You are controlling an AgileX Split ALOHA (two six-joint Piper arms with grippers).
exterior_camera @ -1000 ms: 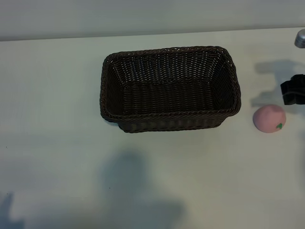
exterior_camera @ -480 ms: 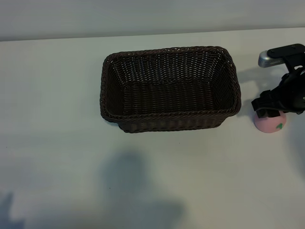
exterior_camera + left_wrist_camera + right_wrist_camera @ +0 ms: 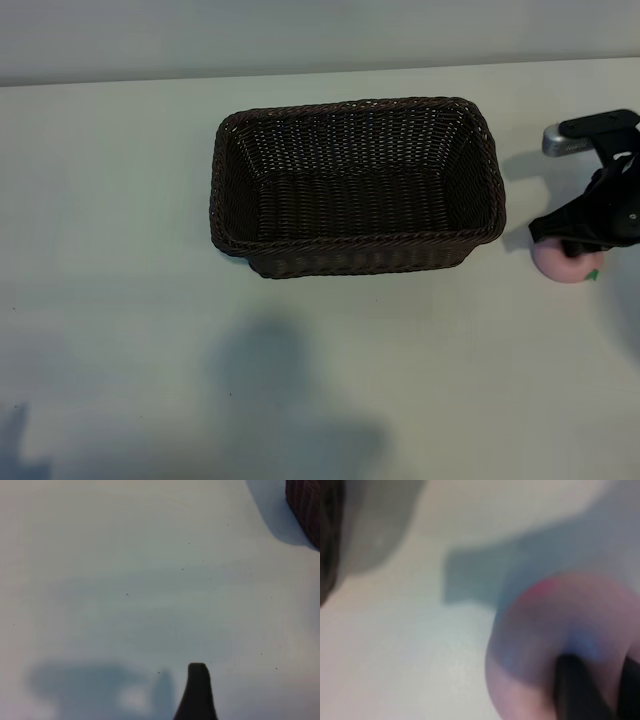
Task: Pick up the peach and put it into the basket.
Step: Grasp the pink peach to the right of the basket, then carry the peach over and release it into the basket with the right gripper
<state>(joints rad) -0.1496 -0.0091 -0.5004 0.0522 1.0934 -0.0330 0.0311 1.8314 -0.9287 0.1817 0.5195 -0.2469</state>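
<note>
Pink and round, the peach (image 3: 562, 264) sits on the white table (image 3: 120, 300), directly beneath the right gripper (image 3: 575, 243), whose dark fingers (image 3: 575, 690) come down on its upper side. The right wrist view shows one finger pressed against the fruit's skin, so the jaws look closed onto the peach, though it has not left the table (a firm hold is my reading, not a certainty). From those fingers the wicker basket (image 3: 355, 255) lies just beside, toward the rig's left, its long axis running across the table. The left arm is out of the exterior view; its own camera shows one fingertip (image 3: 197, 692) over bare table, jaws wide. The peach has a small green leaf mark on its lower edge.
</note>
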